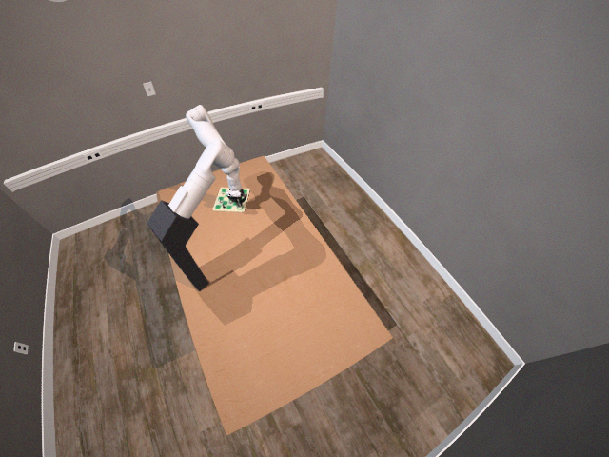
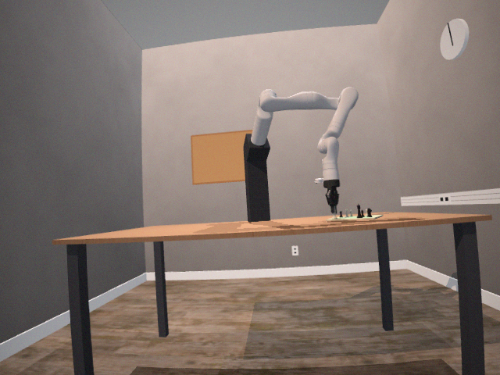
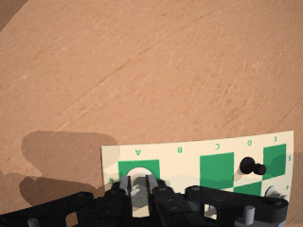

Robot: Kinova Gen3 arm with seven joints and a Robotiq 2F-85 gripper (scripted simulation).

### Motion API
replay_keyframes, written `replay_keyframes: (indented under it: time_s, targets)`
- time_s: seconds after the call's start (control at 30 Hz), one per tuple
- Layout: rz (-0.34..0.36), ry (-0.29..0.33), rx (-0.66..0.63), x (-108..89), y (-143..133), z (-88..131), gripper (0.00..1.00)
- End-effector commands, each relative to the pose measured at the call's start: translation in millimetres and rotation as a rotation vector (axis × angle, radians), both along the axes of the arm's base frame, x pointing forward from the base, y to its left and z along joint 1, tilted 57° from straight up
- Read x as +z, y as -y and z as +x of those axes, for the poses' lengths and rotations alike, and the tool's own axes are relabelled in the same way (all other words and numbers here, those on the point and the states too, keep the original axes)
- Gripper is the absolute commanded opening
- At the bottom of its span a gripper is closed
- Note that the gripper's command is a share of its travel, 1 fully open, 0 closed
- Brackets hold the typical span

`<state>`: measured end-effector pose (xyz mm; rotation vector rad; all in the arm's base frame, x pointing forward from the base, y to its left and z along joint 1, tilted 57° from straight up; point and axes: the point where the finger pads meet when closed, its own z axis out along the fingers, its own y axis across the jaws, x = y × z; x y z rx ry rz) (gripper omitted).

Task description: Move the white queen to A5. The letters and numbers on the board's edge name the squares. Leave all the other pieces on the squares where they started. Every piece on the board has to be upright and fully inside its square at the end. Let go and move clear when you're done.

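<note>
The small green and white chessboard [image 1: 226,199] lies at the far end of the table; it also shows in the exterior view [image 2: 355,216] and in the wrist view [image 3: 208,166]. My gripper [image 3: 138,186] is shut on the white queen [image 3: 139,197], a pale piece between the fingers, held over the board's edge square under the letter A. In the exterior view the gripper [image 2: 332,208] hangs just above the board's near-left end. A black pawn [image 3: 249,165] stands near the D column. A white piece [image 3: 273,193] shows at the right, partly hidden by the gripper body.
Several black and white pieces [image 2: 358,211] stand on the board to the right of the gripper. The arm's black pedestal [image 2: 256,179] stands on the table left of the board. The table edge lies beyond the board.
</note>
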<state>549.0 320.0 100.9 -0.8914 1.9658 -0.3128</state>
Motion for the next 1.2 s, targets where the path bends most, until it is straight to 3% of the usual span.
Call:
replay_keyframes:
  time_s: [0.0,0.13,0.17,0.23,0.27,0.33,0.37,0.5,0.53,0.6,0.63,1.17]
  targets:
    - [0.009,0.000,-0.003,-0.7,-0.6,1.1,0.00]
    - [0.009,0.000,-0.003,-0.7,-0.6,1.1,0.00]
    - [0.009,0.000,-0.003,-0.7,-0.6,1.1,0.08]
    - [0.009,0.000,-0.003,-0.7,-0.6,1.1,0.08]
    - [0.009,0.000,-0.003,-0.7,-0.6,1.1,0.16]
    - [0.009,0.000,-0.003,-0.7,-0.6,1.1,0.16]
    - [0.009,0.000,-0.003,-0.7,-0.6,1.1,0.25]
    - [0.009,0.000,-0.003,-0.7,-0.6,1.1,0.25]
    - [0.009,0.000,-0.003,-0.7,-0.6,1.1,0.33]
    - [0.009,0.000,-0.003,-0.7,-0.6,1.1,0.33]
    - [0.009,0.000,-0.003,-0.7,-0.6,1.1,0.41]
    - [0.006,-0.001,-0.007,1.3,3.1,-3.9,0.41]
